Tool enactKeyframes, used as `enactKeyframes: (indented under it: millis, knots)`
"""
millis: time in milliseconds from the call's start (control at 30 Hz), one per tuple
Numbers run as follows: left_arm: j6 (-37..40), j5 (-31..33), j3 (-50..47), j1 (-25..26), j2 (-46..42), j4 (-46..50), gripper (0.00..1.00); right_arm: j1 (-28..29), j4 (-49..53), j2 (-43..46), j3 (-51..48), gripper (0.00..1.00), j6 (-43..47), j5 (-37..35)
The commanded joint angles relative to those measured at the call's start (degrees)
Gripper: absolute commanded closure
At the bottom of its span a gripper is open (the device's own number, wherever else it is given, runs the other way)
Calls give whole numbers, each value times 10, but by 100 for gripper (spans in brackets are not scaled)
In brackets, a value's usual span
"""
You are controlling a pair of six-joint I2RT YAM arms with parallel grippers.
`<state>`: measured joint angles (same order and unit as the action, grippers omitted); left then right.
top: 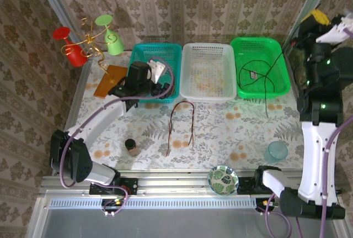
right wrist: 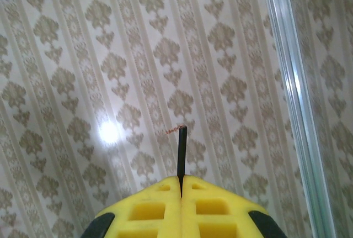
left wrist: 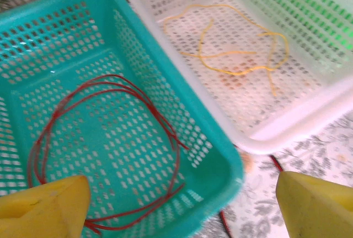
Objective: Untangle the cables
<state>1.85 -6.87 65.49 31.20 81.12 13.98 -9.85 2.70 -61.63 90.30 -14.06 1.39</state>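
When viewed from above, showed left gripper [top: 160, 90] over teal basket [top: 157, 49], dark red cable [top: 192, 125] on the table [top: 231, 133], black cable [top: 266, 86] leading from green basket [top: 278, 47] toward right gripper [top: 319, 17]. From left wrist, showed fingers [left wrist: 44, 210] spread wide, empty, above red cable [left wrist: 177, 163] in that basket, yellow cable [left wrist: 242, 73] in white basket [left wrist: 287, 133]. From right wrist, showed jaws pinched shut on black cable's end.
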Motion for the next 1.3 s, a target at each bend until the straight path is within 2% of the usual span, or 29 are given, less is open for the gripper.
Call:
enactKeyframes:
  millis: [0,100,233,433,533,667,900,1267]
  knots:
    - [-43,5,-38,28,-28,-63,12,3,-41,-36,79,100,43,21]
    - [-53,15,-57,50,-40,-68,12,1,-84,-80,129,100,87,42]
    - [-67,38,-80,73,-59,-77,12,-1,-77,-161,231,100,139,58]
    - [-90,67,-114,108,-83,-88,12,-9,-107,-281,325,100,191,66]
    - [-97,78,-128,118,-93,-86,12,-9,-112,-308,311,100,198,69]
    - [-104,93,-137,129,-110,-79,12,-17,-155,-323,234,100,202,72]
    - [-99,102,-129,141,-122,-56,12,-40,-163,-345,215,100,172,95]
    - [-102,109,-122,158,-104,-61,12,-50,-173,-351,313,100,163,100]
